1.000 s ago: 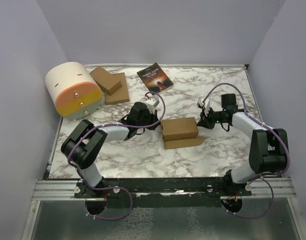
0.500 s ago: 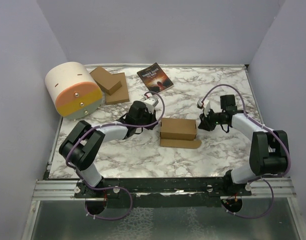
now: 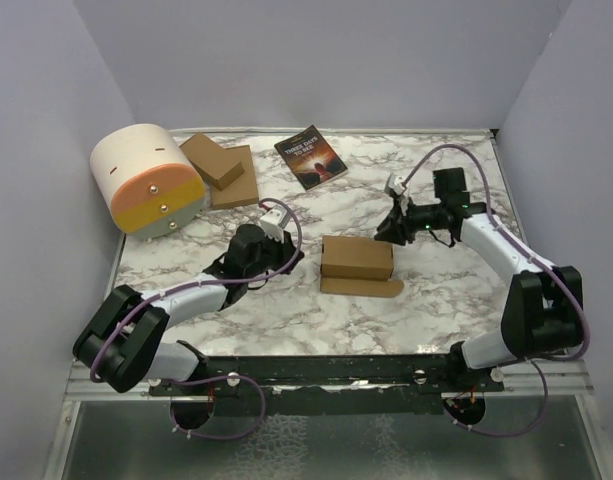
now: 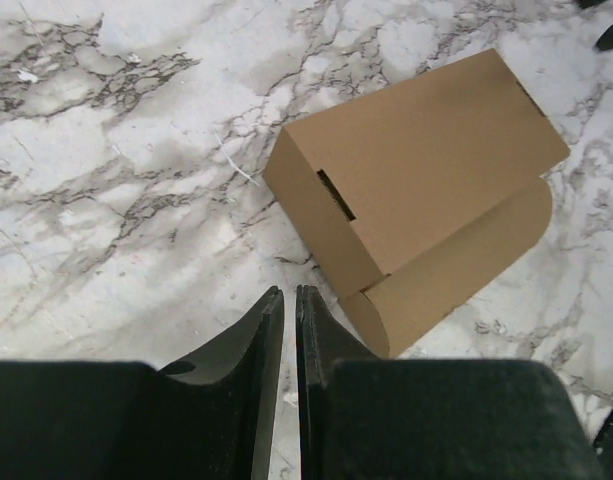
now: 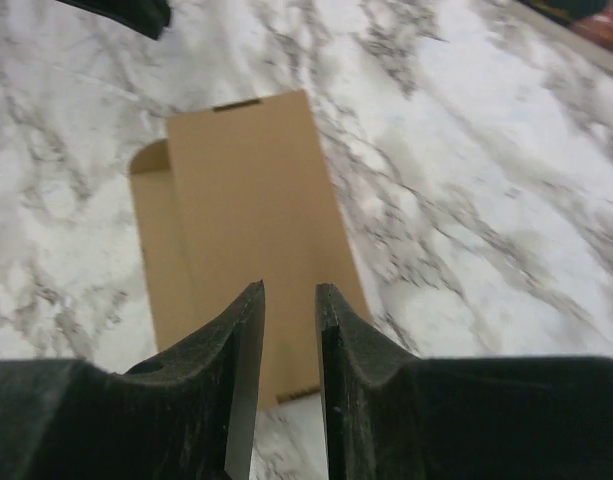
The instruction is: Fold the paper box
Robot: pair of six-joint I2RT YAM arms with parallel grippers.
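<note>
While unheld, paper box [image 3: 358, 257] lengthwise left-right

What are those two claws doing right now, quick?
Left gripper: barely open, holding nothing.
Right gripper: slightly open, holding nothing.

Both arms [image 3: 491, 245] are showing white link shells, black joints and purple cables [image 3: 450, 147]. The left hand [image 4: 289, 292] and right hand [image 5: 289, 290] are each ending in two black tapered fingers [image 4: 248, 345].
</note>
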